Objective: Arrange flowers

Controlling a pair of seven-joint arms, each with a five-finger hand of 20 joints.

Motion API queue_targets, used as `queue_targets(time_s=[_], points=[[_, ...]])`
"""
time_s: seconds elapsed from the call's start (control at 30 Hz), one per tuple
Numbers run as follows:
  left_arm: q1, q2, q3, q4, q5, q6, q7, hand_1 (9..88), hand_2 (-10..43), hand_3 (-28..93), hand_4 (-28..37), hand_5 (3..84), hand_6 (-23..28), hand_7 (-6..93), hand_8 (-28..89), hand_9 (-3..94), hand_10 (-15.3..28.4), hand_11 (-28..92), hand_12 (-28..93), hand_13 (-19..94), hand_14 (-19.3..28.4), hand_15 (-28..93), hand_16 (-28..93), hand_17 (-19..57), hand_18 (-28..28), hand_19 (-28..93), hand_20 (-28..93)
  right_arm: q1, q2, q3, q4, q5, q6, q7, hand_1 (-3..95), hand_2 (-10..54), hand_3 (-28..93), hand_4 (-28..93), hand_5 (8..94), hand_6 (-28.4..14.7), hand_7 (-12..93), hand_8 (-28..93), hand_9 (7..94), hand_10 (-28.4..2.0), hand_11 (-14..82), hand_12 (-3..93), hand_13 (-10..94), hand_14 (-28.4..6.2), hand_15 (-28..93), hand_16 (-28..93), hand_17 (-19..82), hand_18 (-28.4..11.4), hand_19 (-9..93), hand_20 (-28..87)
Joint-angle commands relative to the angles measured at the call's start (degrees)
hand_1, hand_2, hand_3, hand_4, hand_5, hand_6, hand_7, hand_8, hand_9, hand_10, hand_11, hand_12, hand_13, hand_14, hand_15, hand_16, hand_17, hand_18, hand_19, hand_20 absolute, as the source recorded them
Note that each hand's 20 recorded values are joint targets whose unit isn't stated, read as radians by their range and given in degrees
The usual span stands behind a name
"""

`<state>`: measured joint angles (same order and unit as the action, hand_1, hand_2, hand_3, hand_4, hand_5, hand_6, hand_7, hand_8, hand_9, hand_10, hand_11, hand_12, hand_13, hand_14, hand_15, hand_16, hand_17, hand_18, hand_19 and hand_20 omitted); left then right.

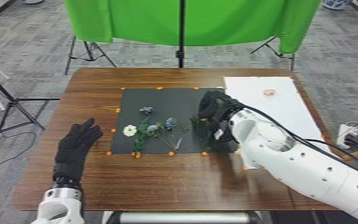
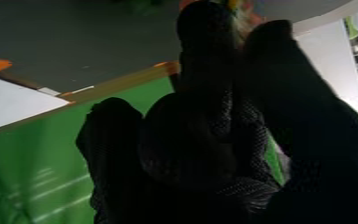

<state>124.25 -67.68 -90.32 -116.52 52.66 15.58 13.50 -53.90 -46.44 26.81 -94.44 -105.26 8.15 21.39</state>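
1. Close to us, the left hand (image 1: 76, 145) is up in the air by the black mat (image 1: 186, 95), with its fingers straight and spread a bit. It looks like its job is to wait.
2. On the mat, a white flower (image 1: 129, 130) lies near some green leaves (image 1: 140, 143).
3. Just right of those are a dark blue flower (image 1: 146, 110) and a light blue flower (image 1: 170, 123), lying down.
4. The right hand (image 1: 214, 109) is over the mat's right side, beside more green bits (image 1: 195, 126). I can't tell if it has hold of one. I think this is the placing step.
5. Farthest right, a pink flower (image 1: 269, 92) is on the white sheet (image 1: 293, 117). Next, I guess, the hand should leave its flower on the mat and go to the pink one.
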Motion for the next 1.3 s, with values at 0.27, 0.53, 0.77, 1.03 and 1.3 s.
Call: queue_targets(time_s=[0.27, 0.53, 0.77, 1.03, 1.3], points=[[1.1, -0.22, 0.32, 0.8, 0.33, -0.53, -0.67, 22.6, 8.3, 64, -28.3, 43.2, 7.1, 8.0, -4, 40.4, 14.7, 20, 13, 28, 18.8, 31, -1, -0.2, 14.1, 14, 17, 3.63, 2.3, 7.45, 5.99, -12.79, 11.45, 4.9, 41.2, -9.5, 66, -19, 69.3, 1.9, 19, -5, 82.8, -11.5, 31.4, 26.2, 88, -3.3, 66, 37, 65, -13.0, 93, 67], [1.37, -0.39, 0.43, 0.73, 0.23, -0.47, -0.34, 22.7, 8.2, 64, -28.3, 43.2, 7.1, 8.1, -4, 40.5, 14.7, 20, 13, 28, 18.8, 31, -1, -0.2, 14.1, 14, 17, 7.18, 3.36, 8.29, 12.77, -16.19, -5.99, 10.56, 40.0, -9.5, 68, -17, 59.0, 0.4, 18, -9, 61.9, -15.2, 22.7, 25.5, 80, -5.7, 70, 37, 59, -13.5, 93, 65], [1.06, -0.61, 0.53, 0.82, 0.25, -0.51, -0.45, 22.8, 8.2, 64, -28.3, 43.2, 7.0, 8.3, -4, 40.4, 14.6, 20, 13, 28, 18.8, 31, -1, -0.2, 14.2, 14, 17, 5.64, 0.84, 8.25, 17.85, -13.49, -13.48, 11.58, 36.2, -9.5, 68, -18, 52.9, 0.6, 15, -8, 55.3, -16.3, 18.2, 24.5, 75, -8.0, 71, 36, 56, -15.0, 93, 62], [1.02, -0.75, 0.46, 0.89, 0.29, -0.4, -0.48, 22.8, 8.1, 64, -28.3, 43.2, 7.0, 8.3, -4, 40.4, 14.6, 20, 13, 28, 18.9, 31, -1, -0.3, 14.2, 14, 17, 4.07, -0.95, 7.91, 23.07, -15.73, -13.02, 12.79, 38.0, -9.5, 69, -18, 51.5, 2.1, 15, -8, 54.3, -16.7, 15.2, 23.7, 76, -7.2, 71, 34, 57, -14.7, 93, 60], [1.34, -0.88, 0.43, 0.77, 0.17, -0.49, -0.29, 22.8, 8.1, 64, -28.3, 43.2, 7.0, 8.3, -5, 40.5, 14.6, 20, 13, 28, 18.9, 31, -1, -0.3, 14.2, 14, 17, 1.74, -0.73, 5.43, 25.7, -15.33, 2.28, 11.81, 50.1, -9.5, 67, -20, 60.5, 2.0, 20, -7, 68.8, -12.4, 18.2, 25.3, 84, -3.8, 68, 33, 62, -12.4, 93, 61]])
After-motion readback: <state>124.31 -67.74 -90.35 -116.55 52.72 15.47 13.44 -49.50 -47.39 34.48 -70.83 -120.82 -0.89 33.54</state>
